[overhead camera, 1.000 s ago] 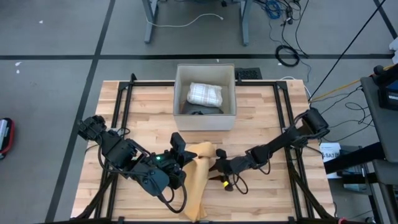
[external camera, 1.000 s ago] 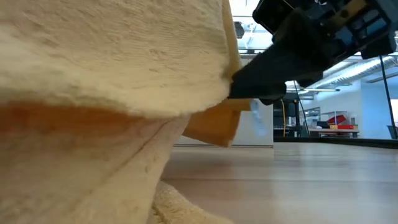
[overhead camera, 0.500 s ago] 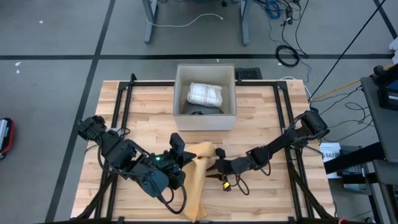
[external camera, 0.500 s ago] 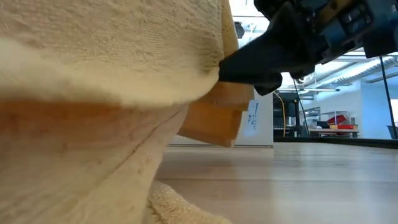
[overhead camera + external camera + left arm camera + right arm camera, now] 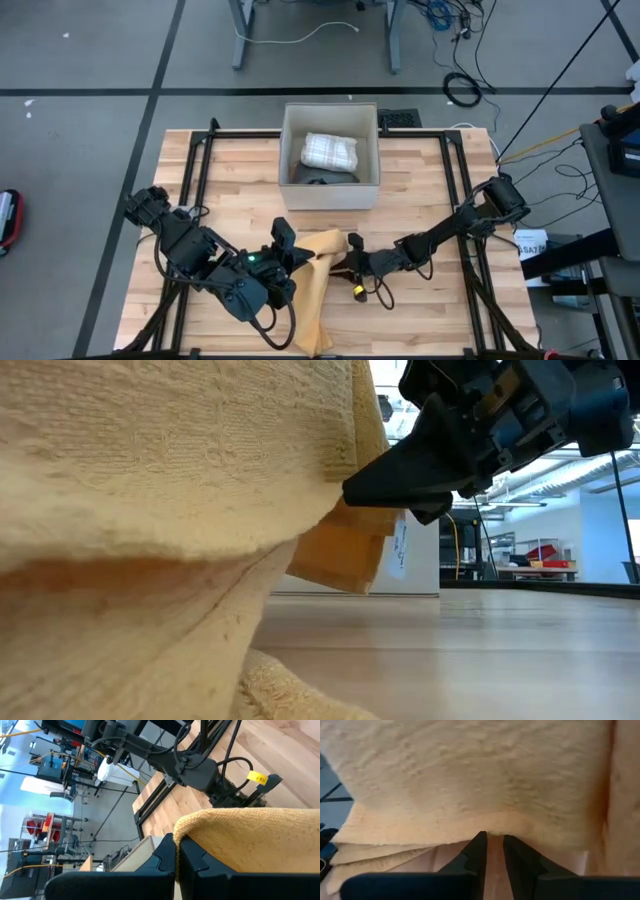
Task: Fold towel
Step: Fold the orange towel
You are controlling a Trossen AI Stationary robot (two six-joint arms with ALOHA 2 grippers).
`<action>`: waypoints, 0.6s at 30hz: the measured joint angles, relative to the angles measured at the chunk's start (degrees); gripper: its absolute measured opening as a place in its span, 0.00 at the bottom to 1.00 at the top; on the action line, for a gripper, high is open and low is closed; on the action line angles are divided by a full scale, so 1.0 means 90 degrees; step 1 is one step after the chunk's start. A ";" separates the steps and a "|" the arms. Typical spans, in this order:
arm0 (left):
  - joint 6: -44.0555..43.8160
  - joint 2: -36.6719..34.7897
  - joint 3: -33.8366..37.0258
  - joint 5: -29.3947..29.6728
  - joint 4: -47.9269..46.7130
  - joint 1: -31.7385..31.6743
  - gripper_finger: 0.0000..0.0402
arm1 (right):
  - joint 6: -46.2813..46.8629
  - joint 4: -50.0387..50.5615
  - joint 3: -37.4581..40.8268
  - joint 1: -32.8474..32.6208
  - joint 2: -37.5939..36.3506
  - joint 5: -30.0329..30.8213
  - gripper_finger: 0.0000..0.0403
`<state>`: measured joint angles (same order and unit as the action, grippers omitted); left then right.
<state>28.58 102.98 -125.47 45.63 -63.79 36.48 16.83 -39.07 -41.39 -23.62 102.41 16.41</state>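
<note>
Midway Through: Towel Lifted, Fold Unfinished

Clamped together on a raised edge of the yellow towel [image 5: 318, 280], the left gripper [image 5: 288, 252] holds it above the table [image 5: 420, 170]. The right gripper [image 5: 347, 262] is at the facing edge, not yet gripping it, jaws nearly together. The fold looks unfinished; the towel still needs laying flat.

Yellow towel [image 5: 318, 275]; white checked cloth [image 5: 330, 150]; pale wooden table [image 5: 420, 190].

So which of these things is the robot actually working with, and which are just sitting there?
In use:
- yellow towel, lifted off the wooden table
- left gripper, shut on the towel's edge
- right gripper, closing on the towel from the other side

Just lying about:
- open box at the table's far side
- checked cloth bundle inside that box
</note>
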 joint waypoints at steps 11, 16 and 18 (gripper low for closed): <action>-0.0013 0.0000 0.0000 0.0000 0.0001 -0.0001 0.00 | 0.0660 0.0071 0.0002 0.0065 0.0005 -0.0251 0.14; -0.0015 0.0000 0.0000 0.0000 0.0003 -0.0001 0.00 | 0.0977 0.0208 0.0000 0.0163 0.0307 -0.0550 0.14; -0.0019 0.0000 0.0000 -0.0002 0.0005 -0.0001 0.00 | 0.1047 0.0100 0.0002 0.0190 0.0511 -0.0657 0.14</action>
<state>28.40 102.98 -125.47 45.61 -63.75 36.47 26.26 -38.17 -41.36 -21.90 107.01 10.50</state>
